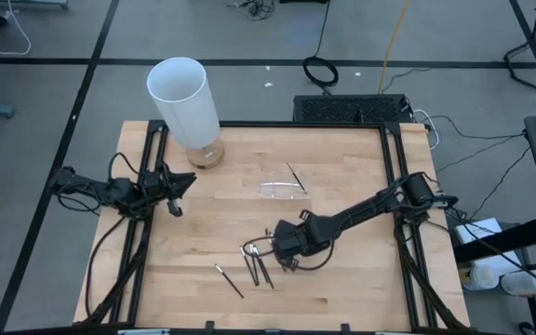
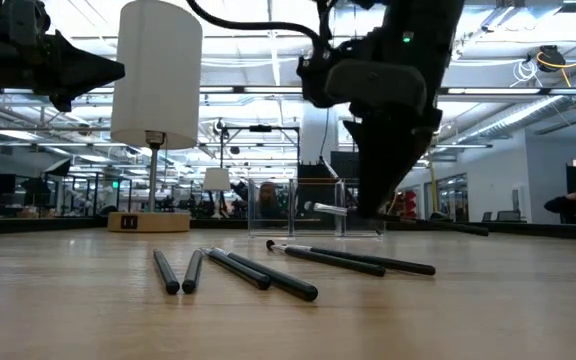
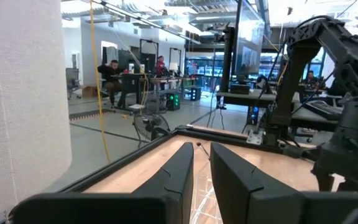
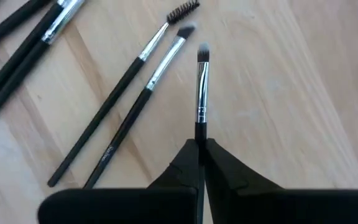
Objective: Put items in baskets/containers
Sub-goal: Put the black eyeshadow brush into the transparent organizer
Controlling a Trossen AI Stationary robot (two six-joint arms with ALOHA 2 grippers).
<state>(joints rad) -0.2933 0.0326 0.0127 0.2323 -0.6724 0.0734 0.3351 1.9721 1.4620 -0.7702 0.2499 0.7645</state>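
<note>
My right gripper [image 1: 280, 247] [image 4: 201, 146] hangs over the middle of the table, shut on one dark-handled brush [image 4: 201, 93] with a silvery ferrule. Several more brushes [image 1: 257, 263] [image 2: 258, 272] lie flat on the wood just under and beside it, and one brush [image 1: 229, 280] lies apart toward the near edge. The clear plastic tray [image 1: 282, 191] [image 2: 298, 205] sits farther back and holds one brush [image 1: 294, 177]. My left gripper [image 1: 180, 194] [image 3: 202, 163] waits at the left edge, fingers a little apart, touching nothing. My right gripper pinches the brush by the handle [image 4: 199, 134], a little behind the ferrule, between its two fingers. The brush lies nearly level between the fingertips, crosswise to them. In the low view its silvery ferrule [image 2: 328, 209] hangs above the wood, so the brush is lifted clear.
A tall white cylinder on a round wooden base [image 1: 186, 102] [image 2: 156, 75] stands at the far left corner, close to my left gripper. Black frame rails [image 1: 391, 186] run along the table's sides. Bare wood lies between the brushes and the tray.
</note>
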